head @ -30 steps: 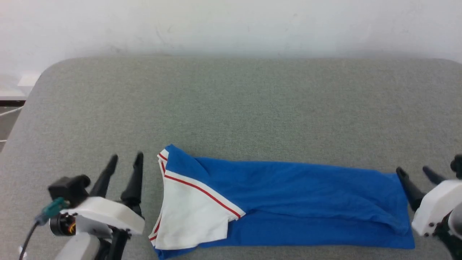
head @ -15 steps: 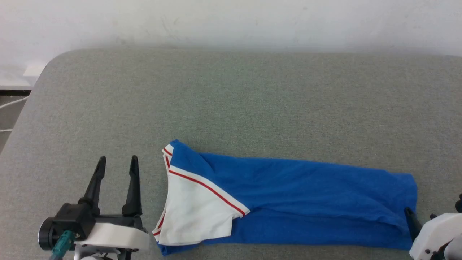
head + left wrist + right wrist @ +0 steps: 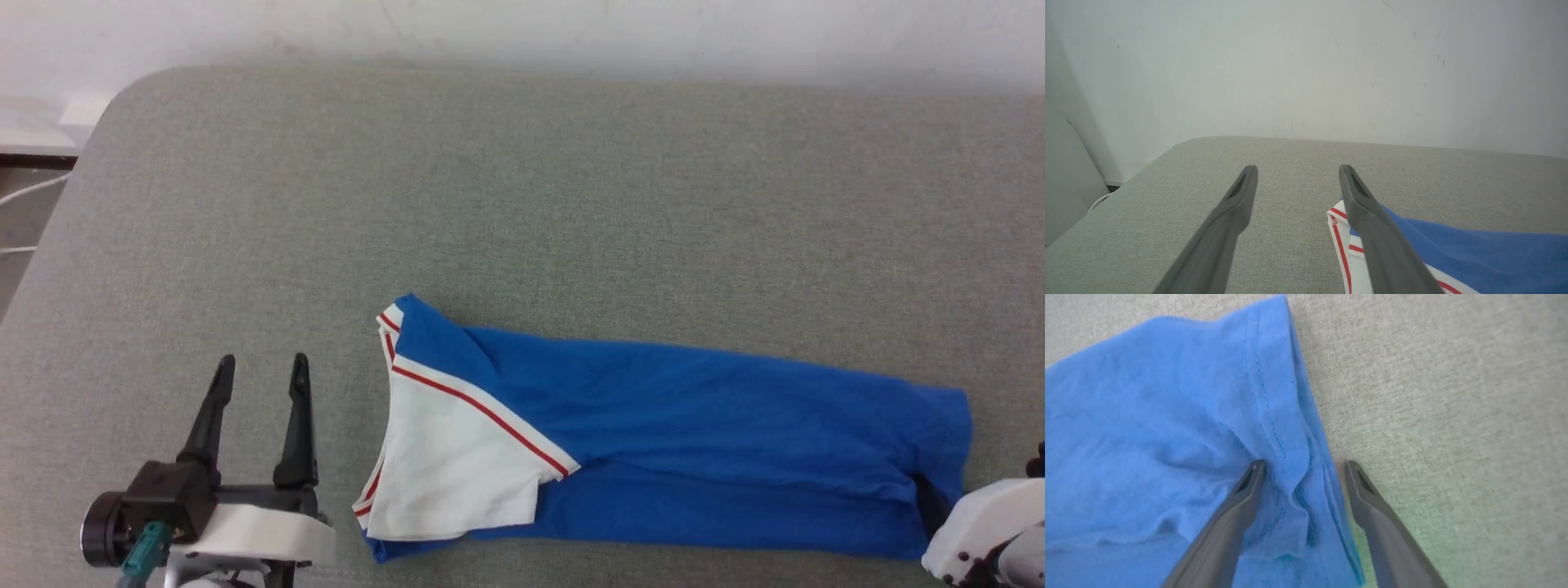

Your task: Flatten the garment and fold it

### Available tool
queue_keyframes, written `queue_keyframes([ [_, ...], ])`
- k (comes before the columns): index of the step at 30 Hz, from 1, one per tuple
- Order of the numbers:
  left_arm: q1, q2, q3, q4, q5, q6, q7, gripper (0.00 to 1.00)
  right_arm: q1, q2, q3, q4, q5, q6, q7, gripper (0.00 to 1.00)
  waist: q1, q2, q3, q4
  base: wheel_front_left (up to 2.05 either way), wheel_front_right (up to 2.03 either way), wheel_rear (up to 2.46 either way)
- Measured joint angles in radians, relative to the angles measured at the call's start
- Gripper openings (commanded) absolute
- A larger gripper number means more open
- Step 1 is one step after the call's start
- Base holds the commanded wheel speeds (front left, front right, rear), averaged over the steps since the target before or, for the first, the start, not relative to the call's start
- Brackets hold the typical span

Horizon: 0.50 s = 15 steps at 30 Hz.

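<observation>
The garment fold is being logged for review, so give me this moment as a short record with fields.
garment: folded into a long blue strip, lying across the grey surface
sleeve: white, red-trimmed, on top at the robot's left end
left gripper: open, beside the sleeve end, apart from the cloth
right gripper: open, straddling the garment's right edge, not closed on it
</observation>
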<state>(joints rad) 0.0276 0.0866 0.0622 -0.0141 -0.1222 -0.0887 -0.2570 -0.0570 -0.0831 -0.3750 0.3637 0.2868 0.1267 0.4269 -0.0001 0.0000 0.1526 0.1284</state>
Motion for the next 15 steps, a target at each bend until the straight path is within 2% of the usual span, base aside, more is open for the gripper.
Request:
queue_keyframes([
  [1, -0.007, -0.001, 0.004, 0.002, 0.000, -0.004, 0.000, 1.00, -0.003, -0.008, 0.014, 0.005, 0.006, -0.003, 0.001, 1.00, -0.0001, 0.0000, 0.007, 0.002, 0.00, 0.00, 0.00],
  [2, -0.014, -0.002, 0.009, 0.003, 0.000, -0.009, 0.000, 1.00, -0.005, -0.015, 0.024, 0.009, 0.013, -0.003, 0.002, 0.80, 0.0000, 0.0000, 0.012, 0.004, 0.00, 0.00, 0.00],
  [3, -0.018, -0.003, 0.012, 0.004, 0.002, -0.011, 0.000, 1.00, -0.006, -0.022, 0.033, 0.011, 0.020, -0.004, 0.002, 0.11, 0.0000, 0.0000, 0.017, 0.006, 0.00, 0.00, 0.00],
  [4, -0.019, -0.006, 0.018, 0.005, 0.002, -0.016, 0.000, 1.00, -0.006, -0.029, 0.040, 0.012, 0.027, -0.004, 0.002, 0.00, -0.0001, 0.0000, 0.021, 0.008, 0.00, 0.00, 0.00],
  [10, -0.019, -0.019, 0.031, 0.019, 0.001, -0.025, 0.000, 1.00, -0.017, -0.030, 0.081, 0.025, 0.038, -0.004, -0.045, 0.00, 0.0001, 0.0000, 0.011, 0.008, 0.00, 0.00, 0.00],
  [15, -0.018, -0.020, 0.029, 0.035, 0.003, -0.026, 0.000, 1.00, -0.019, -0.036, 0.058, 0.037, 0.007, 0.005, -0.084, 0.00, 0.0003, 0.0000, -0.015, -0.001, 0.00, 0.00, 0.00],
])
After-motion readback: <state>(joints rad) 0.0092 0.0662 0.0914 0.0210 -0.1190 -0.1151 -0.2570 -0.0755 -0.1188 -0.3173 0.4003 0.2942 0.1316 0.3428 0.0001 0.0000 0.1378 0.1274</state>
